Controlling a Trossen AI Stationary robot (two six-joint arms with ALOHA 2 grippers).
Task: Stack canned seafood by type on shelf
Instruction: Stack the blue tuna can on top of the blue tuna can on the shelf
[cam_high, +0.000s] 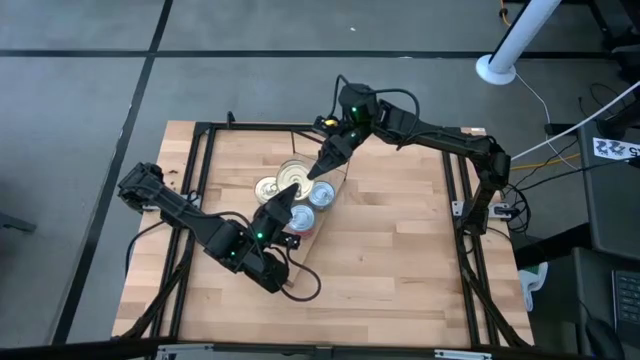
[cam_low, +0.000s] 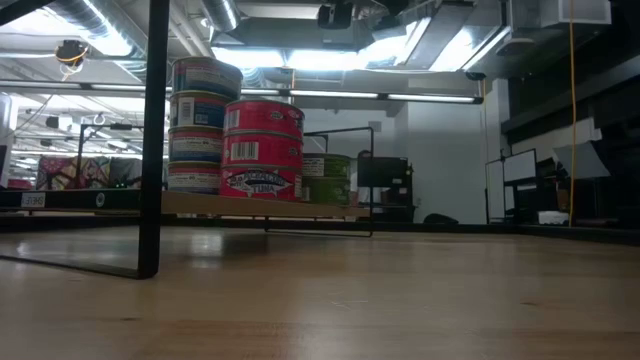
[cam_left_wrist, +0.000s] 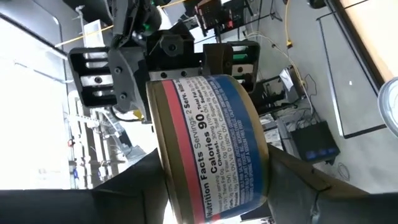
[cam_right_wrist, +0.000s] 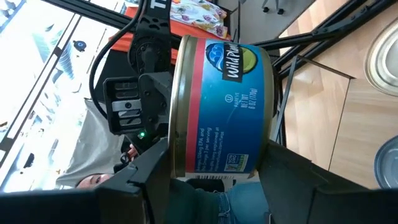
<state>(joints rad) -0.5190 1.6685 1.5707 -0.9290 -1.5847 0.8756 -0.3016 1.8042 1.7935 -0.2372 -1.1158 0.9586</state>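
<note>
A blue-and-red labelled tin with a gold rim (cam_high: 293, 176) hangs in the air between my two grippers, above the tins on the shelf. My left gripper (cam_high: 287, 194) reaches it from the near left and is shut on it (cam_left_wrist: 211, 193). My right gripper (cam_high: 318, 170) comes from the far right and is shut on the same tin (cam_right_wrist: 217, 180). On the shelf (cam_low: 300, 208) stand a stack of blue-labelled tins (cam_low: 203, 122), a stack of red-labelled tins (cam_low: 262, 150) and green-labelled tins (cam_low: 326, 178) behind. My left gripper pinches the tin across its two flat ends, one finger (cam_left_wrist: 134, 186) on the gold-rimmed end and one (cam_left_wrist: 298, 180) on the other. It comes level from the near left. The tin is lifted clear, gold end up. My right gripper holds the same tin the same way from the opposite side, with one finger (cam_right_wrist: 149, 171) on the gold-rimmed end (cam_right_wrist: 180, 124) and one (cam_right_wrist: 292, 168) on the base. Its fingers come level from the far right. The label wall (cam_right_wrist: 224, 106) faces its camera.
A dark metal frame (cam_high: 205, 160) runs around the slatted table, with an upright bar (cam_low: 152, 140) near the stacks. Silver-topped tins (cam_high: 323, 192) and another tin (cam_high: 268, 187) sit just under the arms. Bare wood (cam_high: 400, 260) lies toward the near right.
</note>
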